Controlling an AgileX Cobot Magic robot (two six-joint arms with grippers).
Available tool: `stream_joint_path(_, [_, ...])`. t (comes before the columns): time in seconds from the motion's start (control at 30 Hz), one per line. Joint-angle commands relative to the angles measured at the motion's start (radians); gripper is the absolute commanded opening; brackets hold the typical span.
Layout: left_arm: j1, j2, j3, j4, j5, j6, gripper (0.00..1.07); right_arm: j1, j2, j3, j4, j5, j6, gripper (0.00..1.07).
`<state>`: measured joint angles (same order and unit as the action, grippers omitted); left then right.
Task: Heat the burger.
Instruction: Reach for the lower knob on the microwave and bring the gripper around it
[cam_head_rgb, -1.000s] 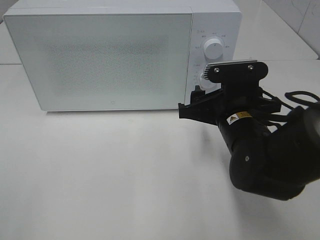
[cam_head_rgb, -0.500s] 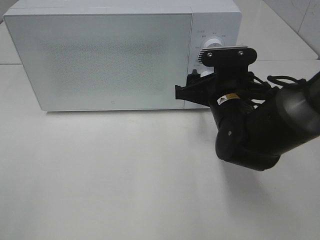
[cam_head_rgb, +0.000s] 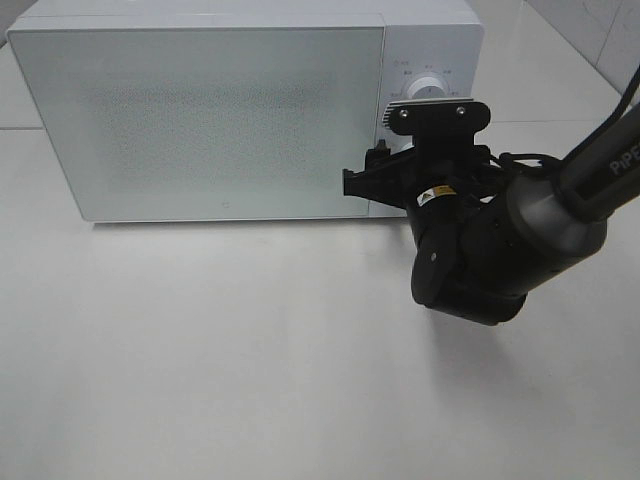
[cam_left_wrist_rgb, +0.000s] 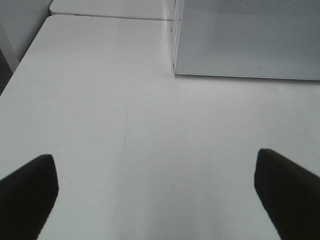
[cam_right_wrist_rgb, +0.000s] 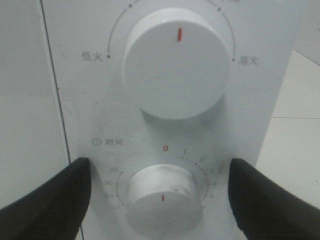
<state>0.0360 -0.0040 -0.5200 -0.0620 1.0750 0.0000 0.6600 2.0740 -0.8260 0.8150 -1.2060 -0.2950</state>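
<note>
A white microwave (cam_head_rgb: 240, 110) is seen standing on a white table (cam_head_rgb: 200, 350), its door (cam_head_rgb: 200, 120) shut and its speckled grey window giving no view inside. To the right of the door, a control panel (cam_right_wrist_rgb: 260, 100) is fitted with 2 round white knobs. The upper knob (cam_right_wrist_rgb: 175, 75) is marked with a red line pointing straight up, between labels printed at both ends of an arc. The lower knob (cam_right_wrist_rgb: 162, 200) is ringed by a timer scale, and its red mark is set towards a red 0 (cam_right_wrist_rgb: 165, 148). A faint scratch (cam_left_wrist_rgb: 125, 135) is seen on the tabletop, and a 2nd tabletop (cam_left_wrist_rgb: 110, 7) is butted against it beside the microwave. Pale tiles (cam_head_rgb: 600, 25) are visible behind.
</note>
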Motion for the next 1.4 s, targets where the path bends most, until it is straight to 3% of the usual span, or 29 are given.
stream_joint_path(0.03, [0.0,-0.016,0.003,-0.002,-0.003,0.007,1.0,-0.005,0.011,-0.017,-0.001,-0.013,0.026,0.75])
stream_joint_path(0.3, [0.0,-0.016,0.003,-0.002,-0.003,0.007,1.0,-0.014,0.019,-0.017,-0.001,-0.03,0.037,0.71])
stream_joint_path(0.37, [0.0,-0.016,0.003,-0.002,-0.003,0.007,1.0,-0.014,0.019,-0.017,-0.001,-0.03,0.037,0.56])
stream_joint_path(0.47, [0.0,-0.016,0.003,-0.002,-0.003,0.007,1.0,-0.014,0.019,-0.017,-0.001,-0.03,0.037,0.51])
stream_joint_path(0.53, [0.0,-0.016,0.003,-0.002,-0.003,0.007,1.0,-0.014,0.019,-0.017,-0.001,-0.03,0.038,0.17])
stream_joint_path(0.63, [0.0,-0.016,0.003,-0.002,-0.003,0.007,1.0,-0.014,0.019,-0.017,-0.004,-0.03,0.038,0.11])
stream_joint_path(0.67, [0.0,-0.016,0.003,-0.002,-0.003,0.007,1.0,-0.014,0.019,-0.017,-0.012,-0.032,0.038,0.0])
stream_joint_path(1.07, [0.0,-0.016,0.003,-0.002,-0.003,0.008,1.0,-0.013,0.019,-0.017,-0.105,-0.061,0.115,0.0])
stream_joint_path(1.27, [0.0,-0.016,0.003,-0.002,-0.003,0.008,1.0,-0.014,0.019,-0.017,-0.144,-0.048,0.4,0.0])
stream_joint_path(1.4, [0.0,-0.016,0.003,-0.002,-0.003,0.008,1.0,-0.014,0.019,-0.017,-0.218,-0.021,0.745,0.0])
